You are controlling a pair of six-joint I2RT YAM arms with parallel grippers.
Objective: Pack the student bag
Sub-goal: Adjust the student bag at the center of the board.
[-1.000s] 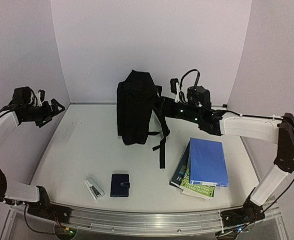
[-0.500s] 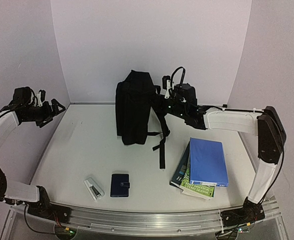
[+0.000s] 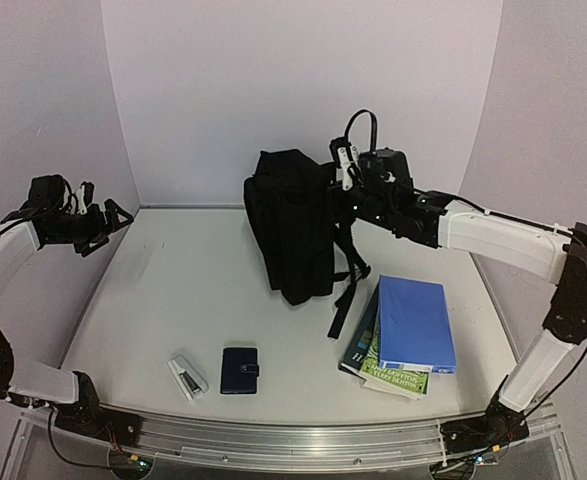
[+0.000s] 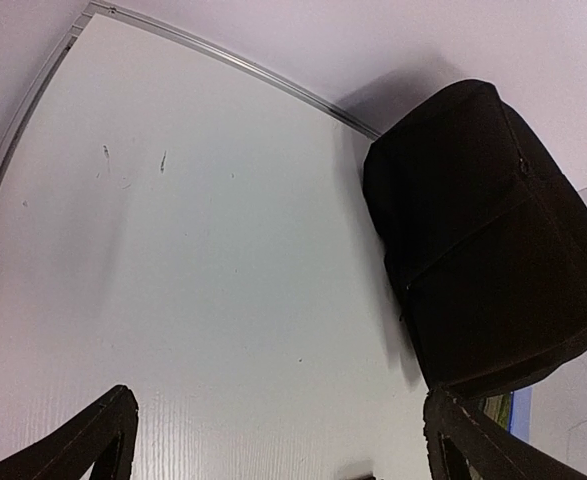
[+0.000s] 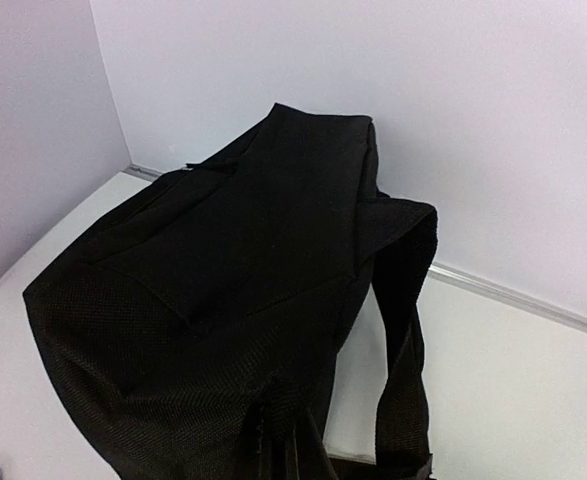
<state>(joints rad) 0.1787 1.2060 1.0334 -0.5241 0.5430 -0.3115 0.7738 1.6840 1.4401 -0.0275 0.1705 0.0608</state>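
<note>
The student bag [image 3: 293,225] is a big black backpack standing at the back middle of the table, leaning, with its straps [image 3: 345,290] dangling on the right. My right gripper [image 3: 341,170] is at the bag's top right edge, shut on a pinch of its black fabric. In the right wrist view the bag [image 5: 223,280] takes up the middle and left of the frame, its cloth bunches at the bottom edge, and my own fingers are hidden. My left gripper [image 3: 108,215] hangs open at the far left, well away from the bag [image 4: 483,250], with nothing between its fingers [image 4: 113,430].
A blue book [image 3: 413,322] lies on a green-covered book [image 3: 388,378] at the right front. A dark navy wallet [image 3: 240,369] and a small white object [image 3: 186,376] lie near the front edge. Walls close in the back and sides.
My right gripper has shut on the bag's top and drawn it right and toward the front, so the bag leans and its straps swing. The left arm has barely moved.
</note>
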